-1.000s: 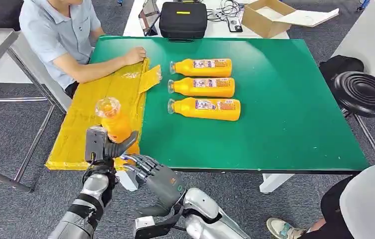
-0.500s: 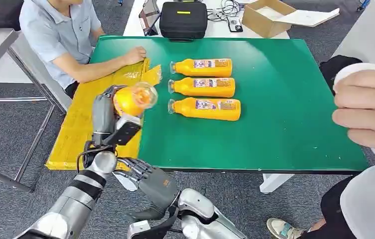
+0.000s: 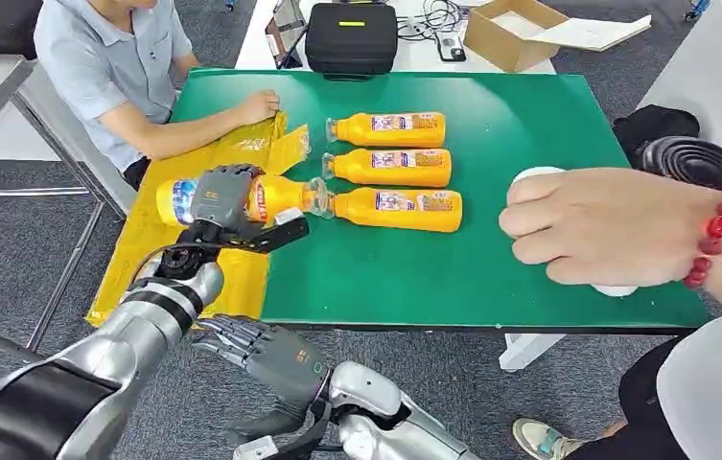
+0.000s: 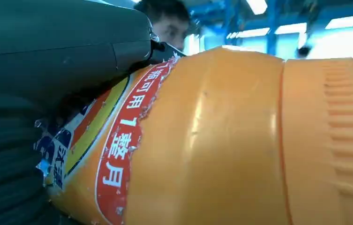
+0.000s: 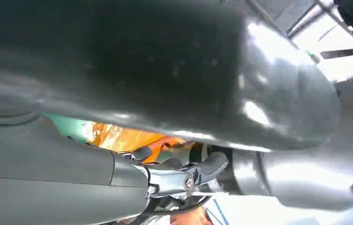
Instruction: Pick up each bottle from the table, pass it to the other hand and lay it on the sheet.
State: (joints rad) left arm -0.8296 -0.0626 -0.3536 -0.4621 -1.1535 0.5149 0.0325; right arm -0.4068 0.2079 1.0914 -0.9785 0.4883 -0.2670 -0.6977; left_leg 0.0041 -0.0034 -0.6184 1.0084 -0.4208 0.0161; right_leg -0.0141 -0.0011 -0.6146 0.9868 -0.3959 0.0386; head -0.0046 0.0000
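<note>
The left hand [image 3: 225,198] grips an orange bottle [image 3: 242,198] around its middle, holding it on its side over the yellow sheet [image 3: 151,254], with the clear cap end pointing right toward the row of bottles. In the left wrist view the bottle's label [image 4: 118,154] shows a red band with white Chinese characters, among them "可用" and "整月", beside yellow and blue patches; the rest is too torn or hidden to read. The right hand [image 3: 259,350] hangs low, near the bench's front edge, holding nothing, with its fingers loosely spread.

Three more orange bottles lie on their sides on the green bench [image 3: 529,125], caps to the left: the near bottle [image 3: 395,209], the middle bottle [image 3: 390,168] and the far bottle [image 3: 387,128]. Their labels are too small to read. The held bottle's cap is just beside the near bottle's cap.

The sheet covers the bench's left edge. A seated person [image 3: 112,67] at the far left rests a hand [image 3: 259,104] on the sheet's far corner. Another person's hand [image 3: 606,230], wearing a red bead bracelet [image 3: 716,235], reaches in from the right over a white object on the bench. Beyond the bench stand a black case [image 3: 352,38] and an open cardboard box [image 3: 515,34]. The floor is grey carpet, and a black stool [image 3: 702,172] stands at the right.
</note>
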